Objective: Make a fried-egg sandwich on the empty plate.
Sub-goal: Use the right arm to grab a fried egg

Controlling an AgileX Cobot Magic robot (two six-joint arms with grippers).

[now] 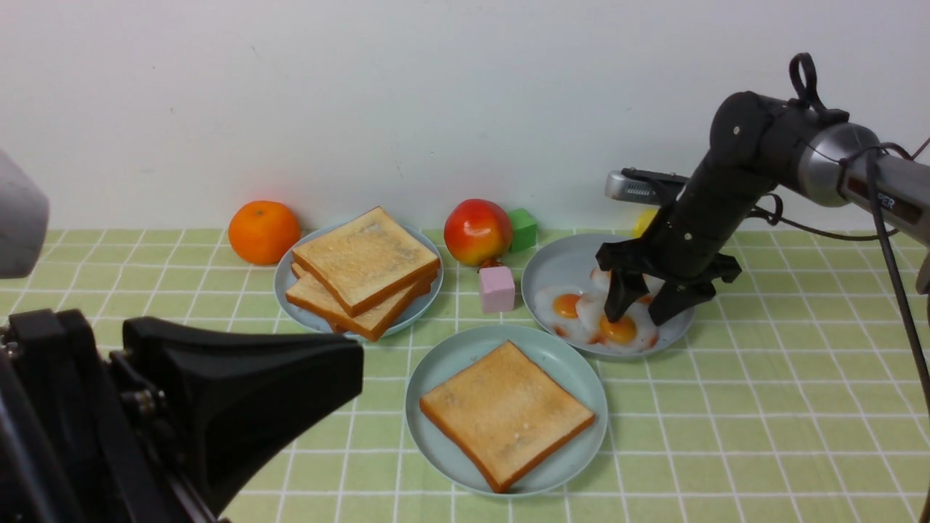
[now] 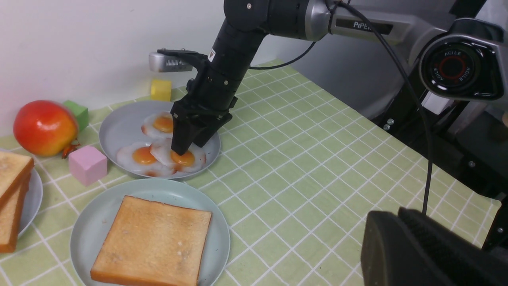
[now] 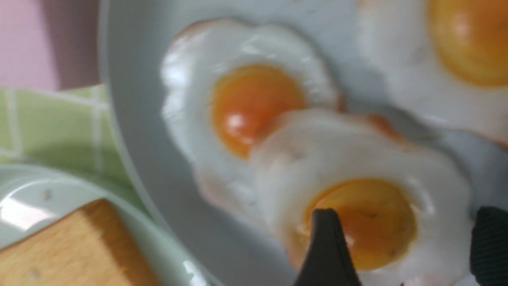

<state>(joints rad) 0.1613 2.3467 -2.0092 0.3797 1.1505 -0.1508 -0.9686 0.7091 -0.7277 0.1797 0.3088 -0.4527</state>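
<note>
The right gripper (image 1: pixel 636 318) is best lowered until its fingers pinch the fried egg (image 1: pixel 619 333) through the thin white near the rim, not on the domed, probably slippery yolk, so that the overlapped neighbour is not dragged along. Its jaws are partly open, one tip over the yolk, and nothing is gripped yet. The egg lies on the grey plate (image 1: pixel 559 265) just right of the pink cube (image 1: pixel 497 288) — glossy, wavy-edged, orange-yolked, resting partly on another egg. The left gripper (image 1: pixel 290 378), well in front and left of the cube, is closed.
</note>
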